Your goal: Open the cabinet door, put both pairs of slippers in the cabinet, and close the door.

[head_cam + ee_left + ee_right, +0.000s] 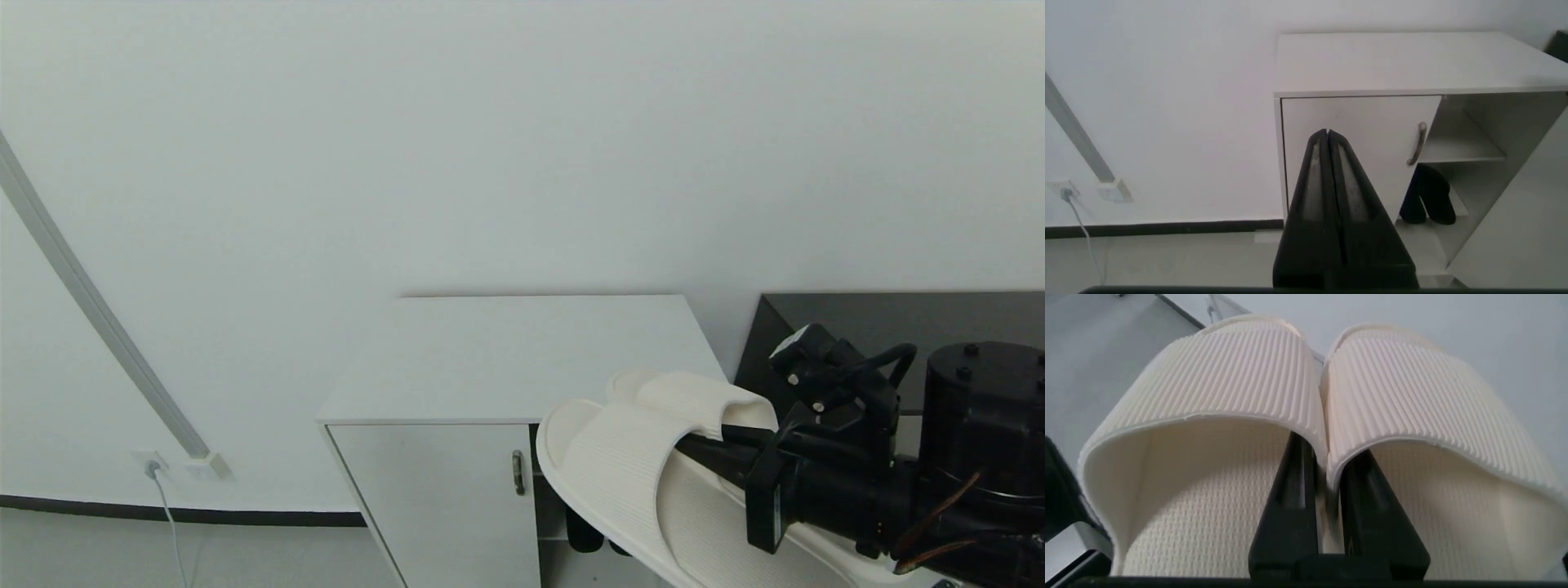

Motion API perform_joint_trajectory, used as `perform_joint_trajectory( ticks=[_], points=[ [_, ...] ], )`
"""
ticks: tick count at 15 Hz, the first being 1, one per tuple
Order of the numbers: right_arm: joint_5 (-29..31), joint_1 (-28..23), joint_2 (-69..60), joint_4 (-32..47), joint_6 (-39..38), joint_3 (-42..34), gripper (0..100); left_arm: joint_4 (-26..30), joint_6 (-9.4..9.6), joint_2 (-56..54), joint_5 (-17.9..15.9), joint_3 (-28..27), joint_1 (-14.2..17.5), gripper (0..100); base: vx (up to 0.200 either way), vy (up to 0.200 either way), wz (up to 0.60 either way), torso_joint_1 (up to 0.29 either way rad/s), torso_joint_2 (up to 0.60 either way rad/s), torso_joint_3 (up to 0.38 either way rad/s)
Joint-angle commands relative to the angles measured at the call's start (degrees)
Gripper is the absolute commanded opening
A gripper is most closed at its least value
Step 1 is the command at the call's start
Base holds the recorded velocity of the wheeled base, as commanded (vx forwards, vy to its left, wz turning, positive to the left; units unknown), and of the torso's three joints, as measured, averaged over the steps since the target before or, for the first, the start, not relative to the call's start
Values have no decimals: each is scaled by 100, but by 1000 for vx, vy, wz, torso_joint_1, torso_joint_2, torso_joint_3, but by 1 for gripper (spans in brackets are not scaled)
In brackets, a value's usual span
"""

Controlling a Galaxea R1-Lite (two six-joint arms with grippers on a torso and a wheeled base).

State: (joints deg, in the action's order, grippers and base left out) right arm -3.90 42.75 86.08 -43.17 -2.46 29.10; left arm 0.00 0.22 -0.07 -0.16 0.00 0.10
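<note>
Head view: your right gripper [710,447] carries white slippers [620,465] beside the cabinet [506,359].
Left wrist view: your left gripper [1328,155] closed, empty; dark slippers [1429,196] shelved inside.
Right wrist view: inner straps [1310,392] pinched together, so both travel.

place: bare indoor room, home hallway or test room not to be told apart | walls: plain white wall [490,147] edged by black skirting [204,515] above a grey floor [82,555] | furniture: low white cabinet [506,359] set against it, dark slippers [1429,196] kept under its shelf [1462,151] | fittings: wall socket [151,465] plugged, cable duct [90,310] run slantwise up the wall
</note>
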Motion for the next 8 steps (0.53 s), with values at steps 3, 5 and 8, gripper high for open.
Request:
perform_joint_trajectory(
  ticks=[3,5,8],
  points=[
    [3,5,-3,1,0,-10,0,0,-22,7,-2,0,-1,0,0,0,0,0,0,0],
    [3,5,-3,1,0,-10,0,0,-22,7,-2,0,-1,0,0,0,0,0,0,0],
    [-5,5,6,1,9,-18,0,0,-22,7,-2,0,-1,0,-133,0,0,2,3,2]
  ],
)
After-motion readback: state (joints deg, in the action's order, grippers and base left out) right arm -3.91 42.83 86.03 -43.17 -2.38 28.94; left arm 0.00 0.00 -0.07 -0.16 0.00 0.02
